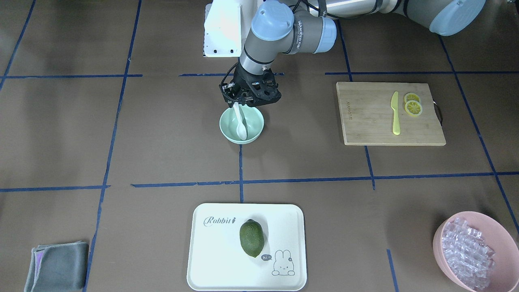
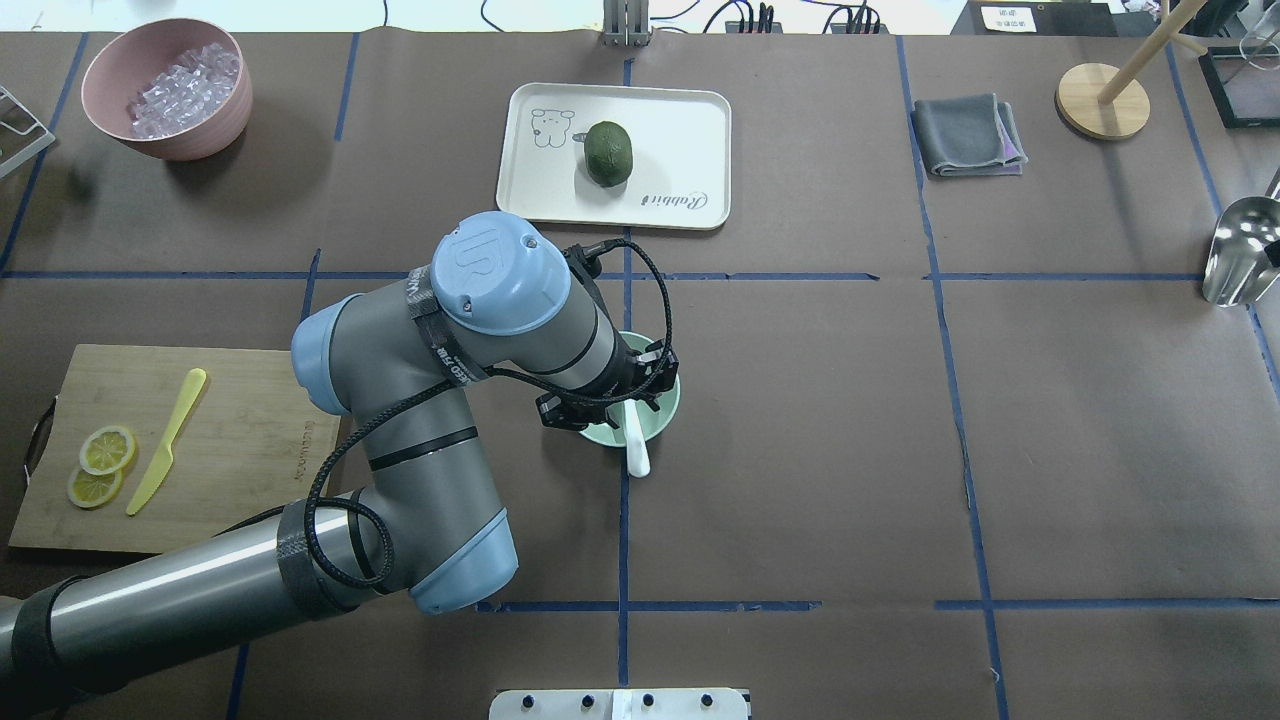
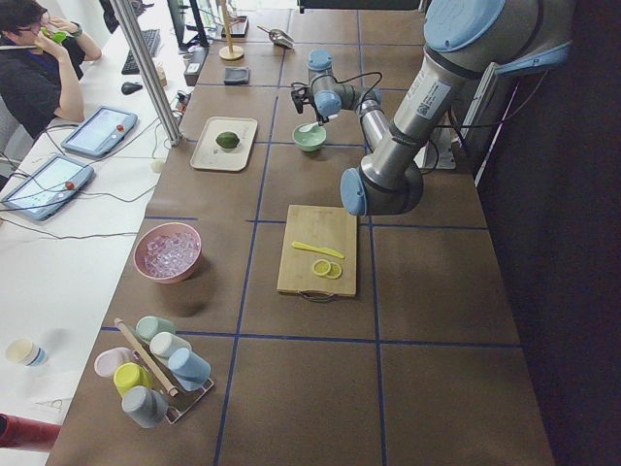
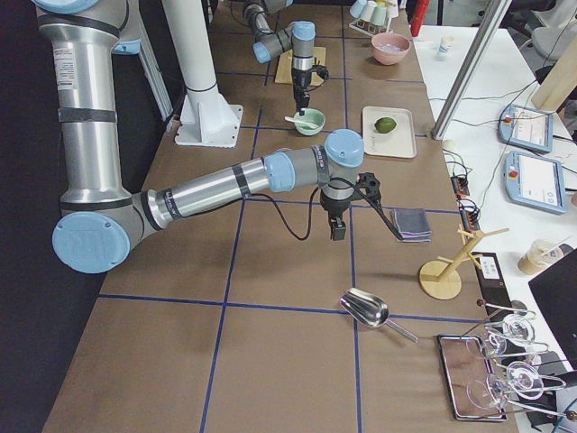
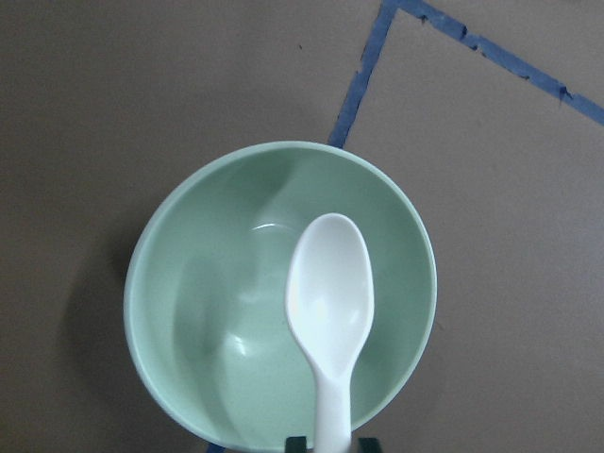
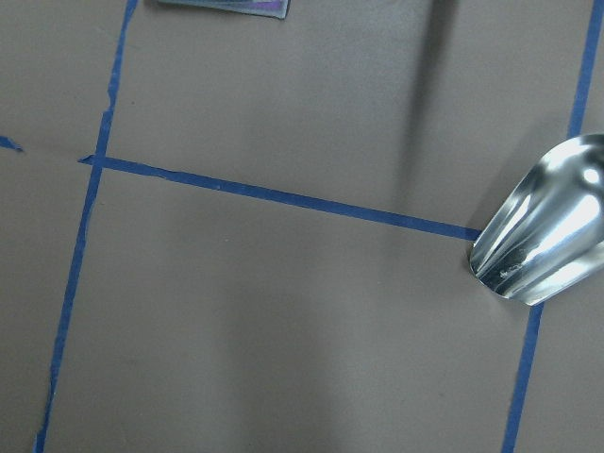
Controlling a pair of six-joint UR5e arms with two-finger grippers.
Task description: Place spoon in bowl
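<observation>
Your left claw (image 1: 236,104) has just released the handle of the small white plastic spoon (image 1: 241,125). Its scoop sits inside the pale mint-green round bowl (image 1: 254,120), and its handle slants up toward the robot's base. You can't tell the state of the right claw (image 4: 337,227). On your side of the bowl, the white rectangular tray (image 1: 219,251) reads "Rabbit" and "hi~".

Avocado (image 1: 251,238) on tray (image 1: 202,259); knife (image 1: 395,115) on board (image 1: 365,121)

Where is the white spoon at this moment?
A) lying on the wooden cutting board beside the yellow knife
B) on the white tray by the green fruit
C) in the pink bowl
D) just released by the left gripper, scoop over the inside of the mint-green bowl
D: the left gripper has just released the handle of the white spoon, whose scoop hangs over the inside of the mint-green bowl.
</observation>
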